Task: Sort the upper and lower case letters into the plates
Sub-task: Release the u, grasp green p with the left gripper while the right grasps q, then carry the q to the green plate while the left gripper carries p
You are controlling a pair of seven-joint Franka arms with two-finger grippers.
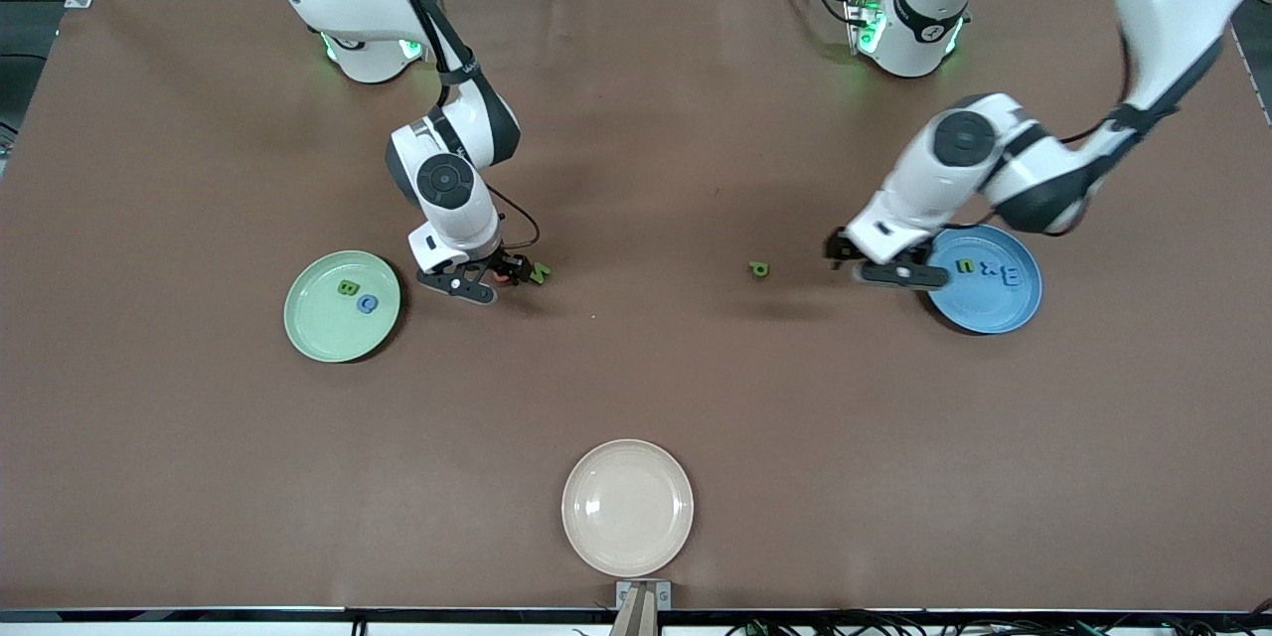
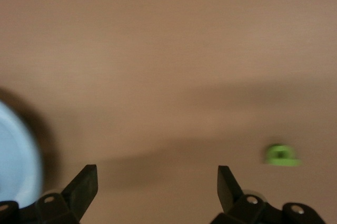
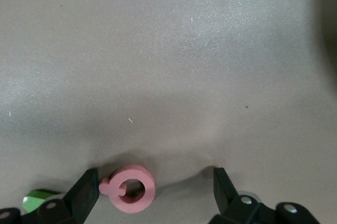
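Observation:
My right gripper is down at the table beside the pale green plate, open, with a pink-red ring-shaped letter lying between its fingers, close against one finger. A green letter lies just beside it. The pale green plate holds a green letter and a blue one. My left gripper hangs open and empty over bare table beside the blue plate, which holds a green letter and two blue ones. Another green letter lies between the grippers.
A cream-white plate sits empty near the table's edge closest to the front camera, midway along it. The left arm's elbow stands over the blue plate's end of the table. The brown mat covers the whole table.

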